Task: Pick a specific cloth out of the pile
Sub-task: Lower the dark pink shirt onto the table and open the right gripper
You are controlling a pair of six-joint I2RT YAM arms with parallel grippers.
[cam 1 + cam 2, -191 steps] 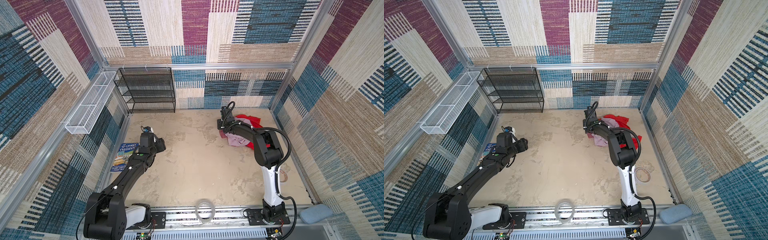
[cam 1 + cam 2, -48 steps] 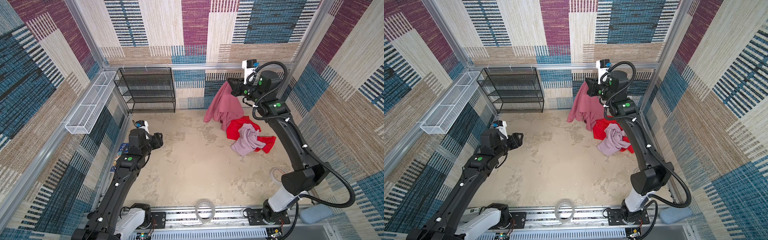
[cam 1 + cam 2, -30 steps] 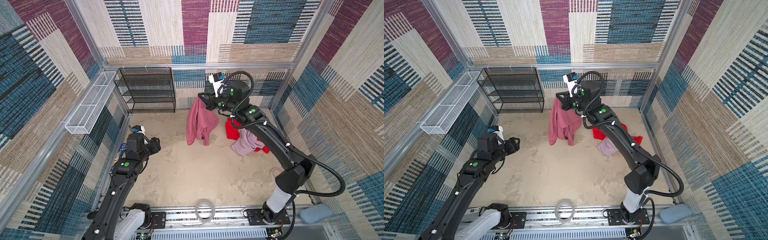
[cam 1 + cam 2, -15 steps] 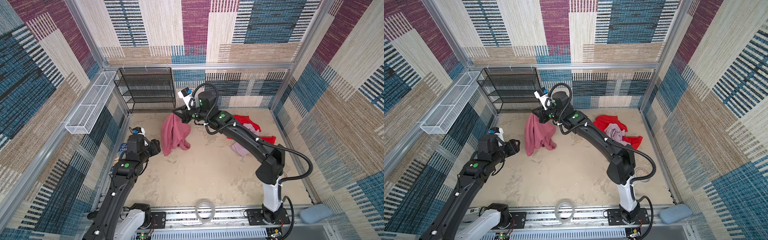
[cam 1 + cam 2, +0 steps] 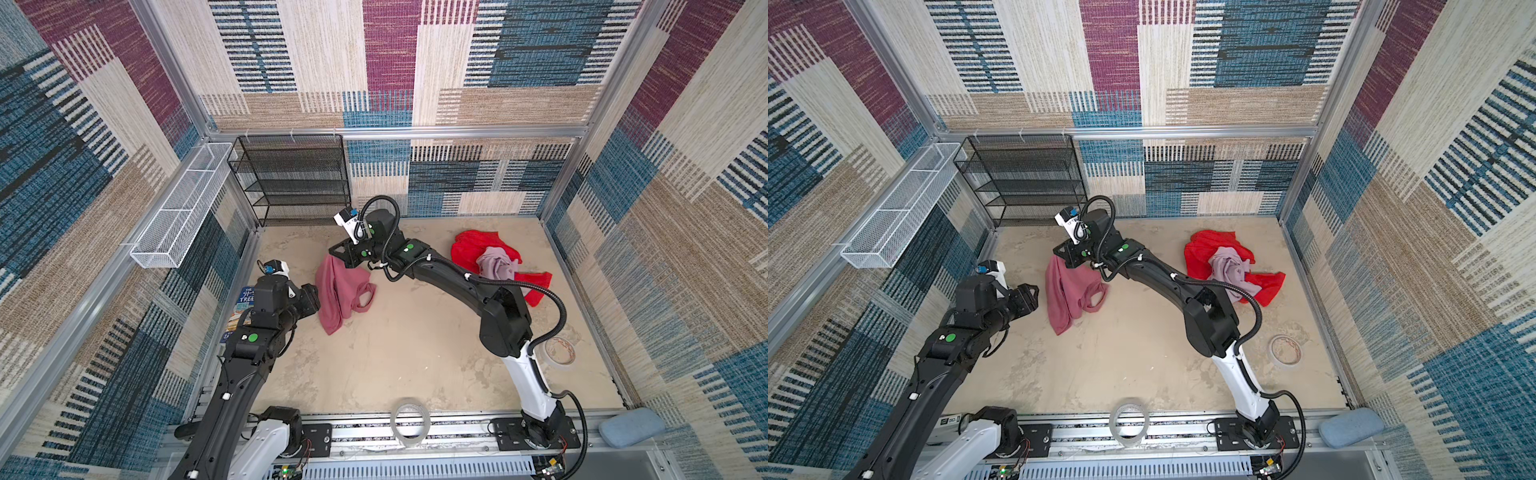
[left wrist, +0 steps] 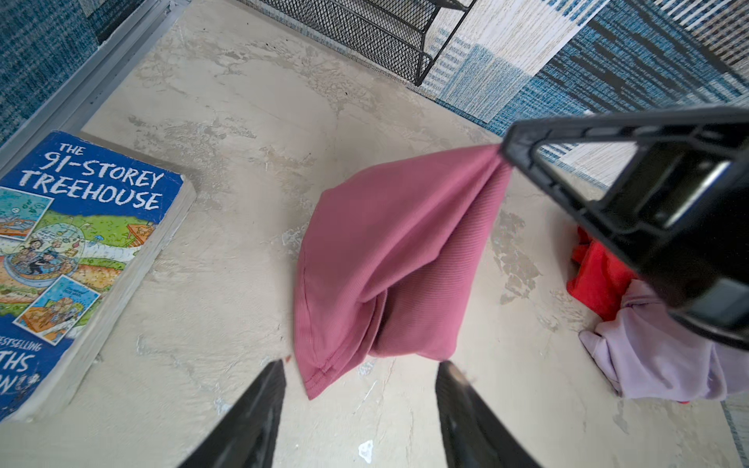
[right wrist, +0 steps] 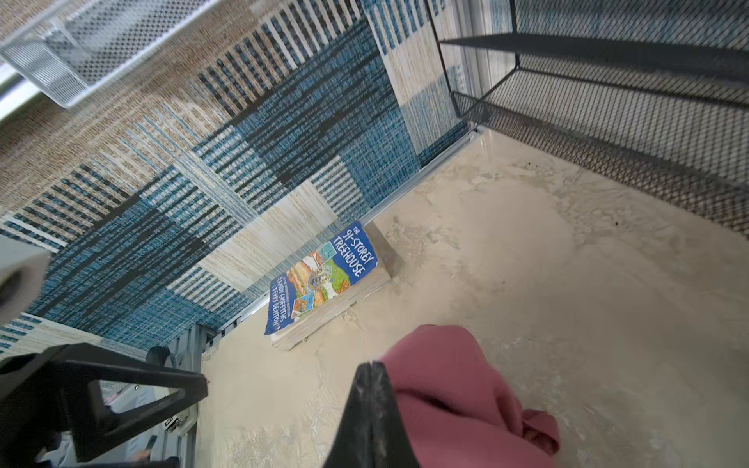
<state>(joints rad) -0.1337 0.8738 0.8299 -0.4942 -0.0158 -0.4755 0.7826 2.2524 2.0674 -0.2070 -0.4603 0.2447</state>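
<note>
Right gripper (image 5: 333, 256) clamps the pink cloth (image 5: 338, 291) by its top, lower end on the floor (image 5: 395, 353); left gripper (image 5: 312, 296), jaws apart, sits just beside it.

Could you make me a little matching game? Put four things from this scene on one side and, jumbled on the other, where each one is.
Things:
1. pink cloth
2. red cloth
3. lilac cloth
4. book

Places:
A. lying on top of the red one
B. flat on the floor, apart from the cloths
C. pinched at one end by the right gripper
D. spread out under another cloth

Pairs: 1-C, 2-D, 3-A, 4-B
</note>
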